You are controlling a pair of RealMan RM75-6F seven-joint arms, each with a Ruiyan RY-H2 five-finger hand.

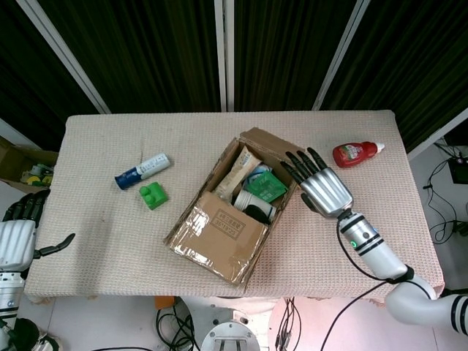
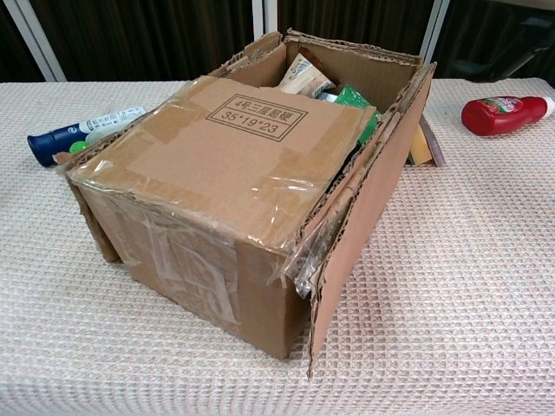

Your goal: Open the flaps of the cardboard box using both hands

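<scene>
The cardboard box (image 1: 238, 212) stands mid-table, turned at an angle. Its taped near flap (image 2: 225, 143) still lies across the front half, while the far half is uncovered and shows packets and a green pouch (image 1: 264, 184). My right hand (image 1: 320, 186) hovers palm down, fingers spread, just beside the box's right wall, holding nothing. My left hand (image 1: 17, 238) hangs off the table's left edge, fingers apart, far from the box. Only part of my right hand appears in the chest view, at the top right.
A blue-and-white tube (image 1: 142, 170) and a green block (image 1: 153, 195) lie left of the box. A red ketchup bottle (image 1: 356, 153) lies at the far right, and a thin flat item (image 2: 422, 143) rests against the box's right side.
</scene>
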